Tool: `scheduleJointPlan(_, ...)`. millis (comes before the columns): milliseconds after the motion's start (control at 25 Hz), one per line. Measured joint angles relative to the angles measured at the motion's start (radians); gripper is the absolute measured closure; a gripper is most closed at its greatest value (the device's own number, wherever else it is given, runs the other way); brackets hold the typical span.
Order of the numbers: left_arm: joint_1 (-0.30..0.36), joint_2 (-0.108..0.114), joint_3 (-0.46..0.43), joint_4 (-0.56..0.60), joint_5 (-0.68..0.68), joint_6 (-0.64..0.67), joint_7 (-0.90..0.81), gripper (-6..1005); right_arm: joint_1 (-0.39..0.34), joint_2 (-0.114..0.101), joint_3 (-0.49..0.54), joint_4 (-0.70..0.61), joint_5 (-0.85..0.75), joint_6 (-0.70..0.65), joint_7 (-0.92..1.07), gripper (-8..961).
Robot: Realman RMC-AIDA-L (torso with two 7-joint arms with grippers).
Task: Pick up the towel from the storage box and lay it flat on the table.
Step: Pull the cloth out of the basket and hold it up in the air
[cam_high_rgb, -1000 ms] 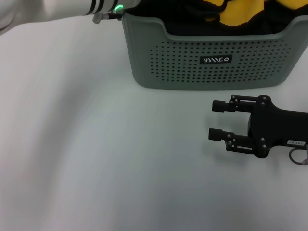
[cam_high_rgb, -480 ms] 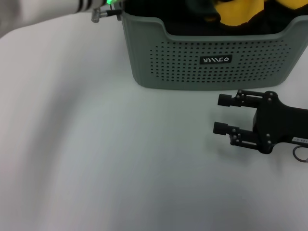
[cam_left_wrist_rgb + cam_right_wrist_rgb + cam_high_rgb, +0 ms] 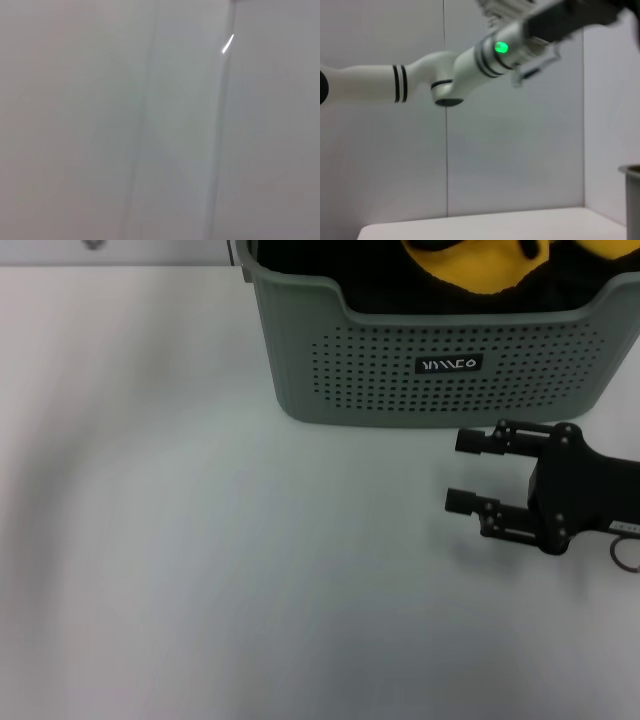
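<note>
The grey-green storage box (image 3: 380, 390) stands at the back right of the white table (image 3: 200, 540). Yellow and dark cloth (image 3: 470, 265) lies bunched inside it; I cannot tell the towel apart from the other cloths. My right gripper (image 3: 457, 471) is open and empty just in front of the box, fingers pointing left. My left arm is out of the head view. The right wrist view shows it raised high in the air, green light on, its black gripper (image 3: 570, 15) blurred at the picture's edge. The left wrist view shows only a blank wall.
The box's rim also shows at the edge of the right wrist view (image 3: 632, 172). The table's far edge meets a plain grey wall (image 3: 510, 140). White table surface stretches left of and in front of the box.
My left arm has lifted away from the box's left corner and left the head view. My right gripper has shifted a little right and toward the box, still open.
</note>
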Motion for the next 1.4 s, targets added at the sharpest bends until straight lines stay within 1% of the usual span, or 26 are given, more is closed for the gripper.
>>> scheduleJointPlan(40,0.004,0.0,-0.024,0.0,-0.029,0.049,0.001,986,0.0,0.0,0.0,-0.001,0.009,-0.001,-0.009,383)
scheduleJointPlan(80,0.009,0.001,-0.059,-0.001,-0.068,0.128,-0.005,986,-0.001,0.001,0.0,-0.001,0.018,-0.002,-0.016,383)
scheduleJointPlan(160,0.02,0.001,-0.107,-0.001,-0.105,0.22,-0.026,986,-0.002,0.002,0.0,0.0,0.046,-0.006,-0.031,383)
scheduleJointPlan(240,0.032,0.002,-0.138,0.002,-0.126,0.292,-0.052,986,-0.009,0.003,-0.001,0.007,0.106,-0.007,-0.059,384)
scheduleJointPlan(280,0.042,0.002,-0.158,0.002,-0.139,0.34,-0.073,986,-0.009,0.003,-0.001,0.007,0.106,-0.007,-0.059,384)
scheduleJointPlan(360,0.053,0.003,-0.166,0.0,-0.149,0.37,-0.081,986,-0.018,0.004,-0.006,0.01,0.186,-0.022,-0.088,384)
scheduleJointPlan(480,0.073,0.005,-0.171,-0.003,-0.155,0.412,-0.085,986,-0.014,0.007,-0.008,0.011,0.221,-0.037,-0.092,385)
scheduleJointPlan(600,0.074,0.006,-0.173,-0.022,-0.156,0.444,-0.084,986,0.001,0.008,-0.011,0.013,0.234,-0.049,-0.091,385)
scheduleJointPlan(720,0.059,0.014,-0.173,-0.063,-0.154,0.486,-0.084,985,0.028,0.008,-0.012,0.032,0.238,-0.047,-0.092,385)
scheduleJointPlan(880,0.049,0.019,-0.169,-0.103,-0.147,0.498,-0.079,985,0.072,0.008,-0.012,0.068,0.246,-0.015,-0.096,386)
scheduleJointPlan(1120,0.003,0.045,-0.17,-0.217,-0.146,0.587,-0.056,985,0.11,0.008,-0.013,0.092,0.248,0.032,-0.096,387)
scheduleJointPlan(1280,-0.016,0.05,-0.168,-0.244,-0.143,0.62,-0.038,985,0.134,0.008,-0.028,0.117,0.249,0.059,-0.096,387)
scheduleJointPlan(1400,-0.028,0.05,-0.167,-0.249,-0.137,0.647,-0.026,985,0.153,0.008,-0.06,0.131,0.249,0.089,-0.093,388)
